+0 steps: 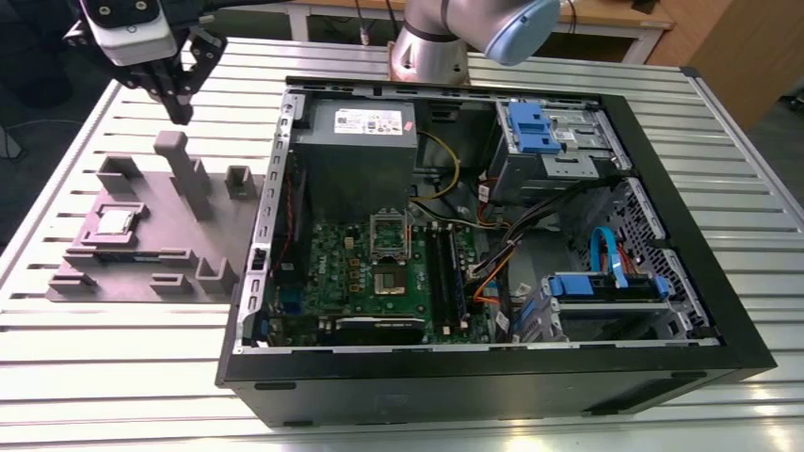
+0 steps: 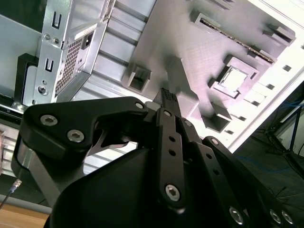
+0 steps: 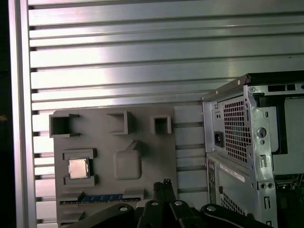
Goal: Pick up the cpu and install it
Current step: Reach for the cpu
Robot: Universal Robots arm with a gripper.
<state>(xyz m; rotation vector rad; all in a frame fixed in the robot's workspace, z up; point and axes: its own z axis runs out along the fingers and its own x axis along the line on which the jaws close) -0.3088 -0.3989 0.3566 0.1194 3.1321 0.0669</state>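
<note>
The cpu (image 1: 116, 221) is a small silver square lying flat in a recess of the grey-purple fixture (image 1: 151, 268) on the exterior view's left. It also shows in both wrist views (image 2: 232, 78) (image 3: 78, 167). My gripper (image 1: 180, 115) hangs well above the fixture's far edge, apart from the cpu, its black fingers pointing down. The fingers are shut together with nothing between them (image 2: 167, 96) (image 3: 163, 185). In the open computer case (image 1: 258, 226), the green motherboard (image 1: 333, 259) carries the metal socket frame (image 1: 388, 247).
The fixture has tall upright posts (image 1: 188, 174) below the gripper. The case's black walls (image 1: 503, 377) and its metal rear panel (image 3: 247, 137) stand beside the fixture. Cables, blue drive brackets (image 1: 534, 127) and a power supply (image 1: 358, 141) crowd the case. Everything rests on a slatted metal table (image 1: 126, 367).
</note>
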